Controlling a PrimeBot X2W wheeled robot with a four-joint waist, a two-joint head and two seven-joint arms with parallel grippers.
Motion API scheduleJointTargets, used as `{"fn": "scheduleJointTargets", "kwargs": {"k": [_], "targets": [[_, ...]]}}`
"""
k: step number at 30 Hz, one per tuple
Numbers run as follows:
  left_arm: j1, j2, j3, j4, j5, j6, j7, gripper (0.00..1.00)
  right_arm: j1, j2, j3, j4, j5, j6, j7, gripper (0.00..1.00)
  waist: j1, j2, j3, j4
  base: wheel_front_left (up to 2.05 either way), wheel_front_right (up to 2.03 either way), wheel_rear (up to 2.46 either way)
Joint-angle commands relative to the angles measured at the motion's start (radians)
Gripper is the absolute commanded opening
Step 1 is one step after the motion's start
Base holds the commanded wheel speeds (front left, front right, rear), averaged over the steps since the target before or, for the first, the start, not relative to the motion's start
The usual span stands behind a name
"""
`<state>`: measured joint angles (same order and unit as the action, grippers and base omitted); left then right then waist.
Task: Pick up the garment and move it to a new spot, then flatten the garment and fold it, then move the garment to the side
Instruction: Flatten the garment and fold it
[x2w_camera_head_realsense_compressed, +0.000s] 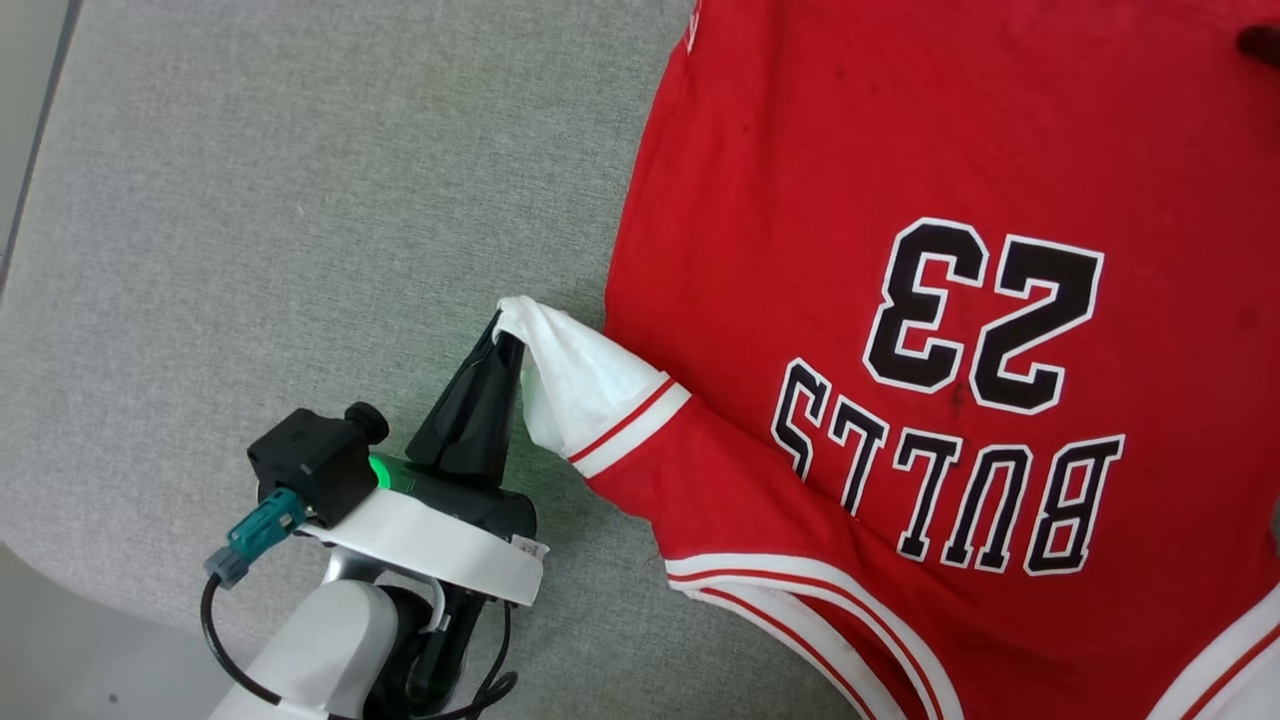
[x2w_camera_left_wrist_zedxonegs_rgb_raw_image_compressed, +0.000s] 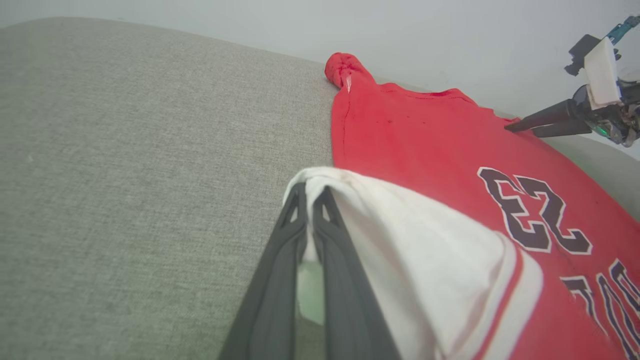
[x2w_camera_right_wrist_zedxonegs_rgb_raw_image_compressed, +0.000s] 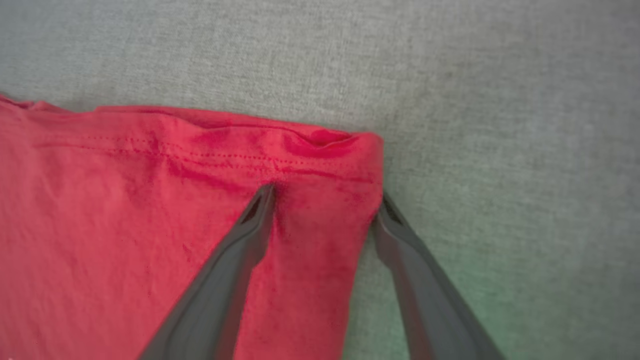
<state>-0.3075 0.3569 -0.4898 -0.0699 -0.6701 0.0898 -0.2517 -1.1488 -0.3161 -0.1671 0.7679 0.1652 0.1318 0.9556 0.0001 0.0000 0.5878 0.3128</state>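
The garment (x2w_camera_head_realsense_compressed: 800, 250), a red jersey with "BULLS 23" in black and white, lies spread on the grey fabric surface (x2w_camera_head_realsense_compressed: 300, 200). My left gripper (x2w_camera_head_realsense_compressed: 503, 335) is shut on the tip of its white sleeve (x2w_camera_head_realsense_compressed: 580, 385), lifting it slightly off the surface; the left wrist view shows the sleeve (x2w_camera_left_wrist_zedxonegs_rgb_raw_image_compressed: 425, 240) draped over the closed fingers (x2w_camera_left_wrist_zedxonegs_rgb_raw_image_compressed: 310, 195). My right gripper (x2w_camera_right_wrist_zedxonegs_rgb_raw_image_compressed: 325, 200) is open, its two fingers straddling a red hem corner (x2w_camera_right_wrist_zedxonegs_rgb_raw_image_compressed: 340, 150), one finger on the cloth, the other at its edge. The right gripper (x2w_camera_left_wrist_zedxonegs_rgb_raw_image_compressed: 520, 127) also appears at the jersey's far side.
Grey fabric stretches wide to the left of the garment. The surface's rounded edge (x2w_camera_head_realsense_compressed: 60, 590) shows at the lower left, with pale floor beyond. A pale wall (x2w_camera_left_wrist_zedxonegs_rgb_raw_image_compressed: 400, 25) lies behind the surface in the left wrist view.
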Motion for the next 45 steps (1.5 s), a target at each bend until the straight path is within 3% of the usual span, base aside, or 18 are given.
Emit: {"fn": "scheduleJointTargets", "kwargs": {"k": [1,7,14,24,33,40,41,42,43,45], "targets": [[-0.005,-0.009,0.001,0.008,0.005,-0.006,-0.008,0.00,0.102,0.015,-0.011,0.087,-0.041,-0.002,0.085,0.00,-0.0001,0.0000,-0.007,0.002,0.00,0.00,0.00],[0.017,-0.012,0.002,0.049,0.000,-0.017,-0.009,0.00,0.080,-0.021,-0.034,0.002,-0.075,-0.002,0.056,0.00,-0.0001,0.0000,-0.065,0.001,0.00,0.00,0.00],[0.069,0.008,0.009,0.083,-0.014,0.002,0.002,0.00,0.148,-0.082,0.020,-0.127,-0.034,-0.002,0.055,0.00,-0.0001,0.0000,-0.190,-0.033,0.00,0.00,0.00],[0.225,0.068,0.063,0.092,-0.071,0.072,0.038,0.00,0.580,-0.147,0.035,-0.452,0.139,-0.002,0.110,0.00,-0.0001,0.0000,-0.393,-0.157,0.00,0.00,0.00],[0.322,0.109,0.079,0.092,-0.111,0.103,0.089,0.00,1.105,-0.064,-0.071,-0.768,0.195,-0.002,0.132,0.00,-0.0001,0.0000,-0.508,-0.251,0.00,0.00,0.00],[0.359,0.125,0.079,0.083,-0.129,0.112,0.114,0.00,1.390,0.119,-0.126,-0.868,0.212,-0.002,0.095,0.00,-0.0001,0.0000,-0.536,-0.307,0.00,0.00,0.00],[0.359,0.125,0.077,0.082,-0.130,0.112,0.117,0.00,1.411,0.146,-0.133,-0.872,0.215,-0.002,0.074,0.15,-0.0001,0.0000,-0.536,-0.310,0.00,0.00,0.00],[0.358,0.126,0.077,0.081,-0.131,0.112,0.120,0.00,1.427,0.172,-0.144,-0.871,0.221,-0.002,0.050,0.87,-0.0001,0.0000,-0.534,-0.313,0.00,0.00,0.00],[0.357,0.127,0.076,0.081,-0.133,0.112,0.122,0.00,1.444,0.191,-0.150,-0.864,0.225,-0.002,0.031,1.00,-0.0001,0.0000,-0.534,-0.316,0.00,0.00,0.00],[0.356,0.130,0.077,0.080,-0.134,0.111,0.122,0.00,1.458,0.218,-0.168,-0.865,0.231,-0.002,-0.038,1.00,-0.0001,0.0000,-0.532,-0.320,0.00,0.00,0.00]]}}
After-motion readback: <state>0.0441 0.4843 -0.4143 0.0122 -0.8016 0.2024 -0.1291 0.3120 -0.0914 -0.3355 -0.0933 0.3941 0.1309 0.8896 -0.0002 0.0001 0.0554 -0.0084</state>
